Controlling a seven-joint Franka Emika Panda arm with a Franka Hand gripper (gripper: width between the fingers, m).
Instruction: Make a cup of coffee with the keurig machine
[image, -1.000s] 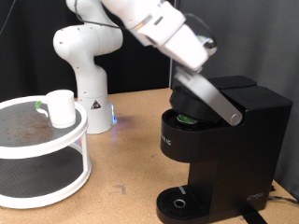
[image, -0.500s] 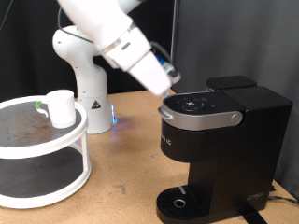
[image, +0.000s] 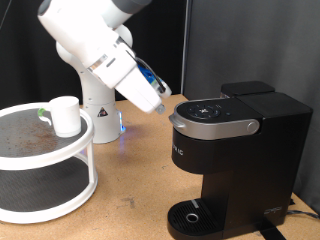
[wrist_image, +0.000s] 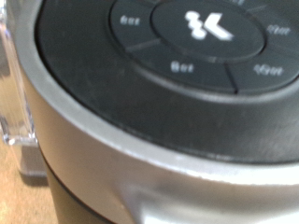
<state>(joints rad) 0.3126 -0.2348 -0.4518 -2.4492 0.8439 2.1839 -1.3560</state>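
While the keurig machine (image: 235, 150) sits w/ its lid down flat, the gripper (image: 160, 102) hangs in the air just off the lid's front edge, at approx 10 o'clock from the button panel (image: 212, 111) in the exterior view. It holds nothing that shows; whether its fingers stand wide or narrow can't be told, since they're hidden behind the hand. The wrist view is filled by the button panel (wrist_image: 192, 37) and silver lid rim (wrist_image: 112, 154), very close.

The cup (image: 65, 115) stands on the top tier of the white round rack (image: 50, 205), at 9 o'clock from the machine and well apart from it. The drip tray (image: 192, 217) is bare, no cup under the spout.

Judged step: lid-closing looks done, arm backing off. The brew can't start right until the cup is on the tray, so the cup transfer calls for a clean grasp on its wall.

Vs 1 s ago: lid was tilted up w/ the hand on it; half a sec ago it was shut and the hand sat at its edge. Now the hand is further off to the left and a little lower. Cup hasn't moved.
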